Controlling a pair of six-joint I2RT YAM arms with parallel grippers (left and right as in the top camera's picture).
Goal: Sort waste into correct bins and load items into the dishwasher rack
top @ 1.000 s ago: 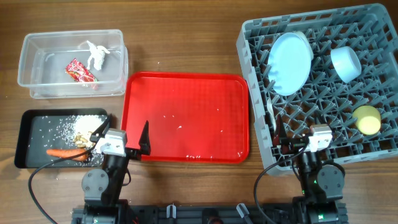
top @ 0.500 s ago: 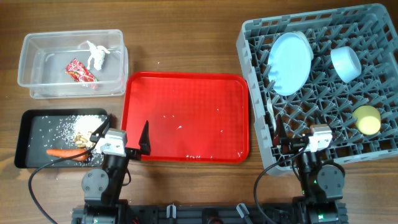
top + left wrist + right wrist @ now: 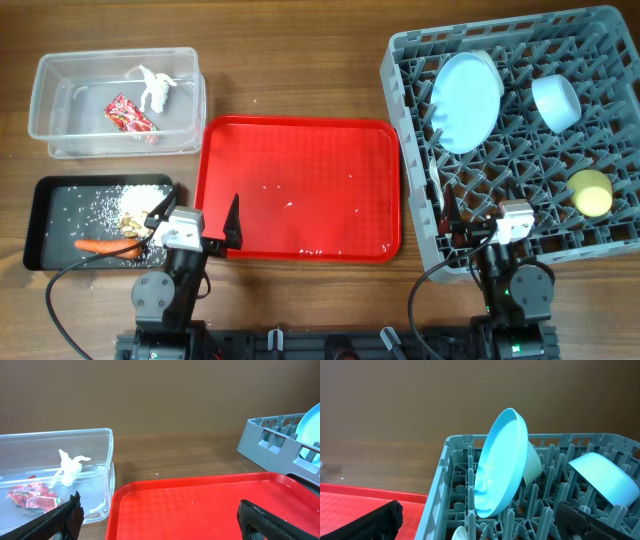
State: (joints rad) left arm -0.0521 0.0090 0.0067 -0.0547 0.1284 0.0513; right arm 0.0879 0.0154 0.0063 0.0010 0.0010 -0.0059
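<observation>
The clear tub point(image 3: 60, 105) holds the red wrapper point(image 3: 128, 115) and the white paper scrap point(image 3: 156, 88); both also show in the left wrist view, the wrapper point(image 3: 31, 499) and the scrap point(image 3: 69, 465). The black tray point(image 3: 50, 215) holds rice bits point(image 3: 120, 205) and the carrot point(image 3: 108, 245). The grey rack point(image 3: 410, 90) holds the blue plate point(image 3: 466, 100) on edge, the small blue bowl point(image 3: 555, 102) and the yellow cup point(image 3: 590, 192). In the right wrist view a mint-green bowl point(image 3: 533, 462) leans behind the plate point(image 3: 500, 465) and a white spoon tip point(image 3: 460, 534) shows. My left gripper point(image 3: 197, 218) point(image 3: 160, 520) is open and empty over the red tray's near left edge. My right gripper point(image 3: 500, 215) point(image 3: 480, 522) is open and empty at the rack's near edge.
The red serving tray point(image 3: 300, 185) lies in the middle with a few pale crumbs on it. The wooden table point(image 3: 300, 60) shows around everything. Both arm bases sit at the near edge.
</observation>
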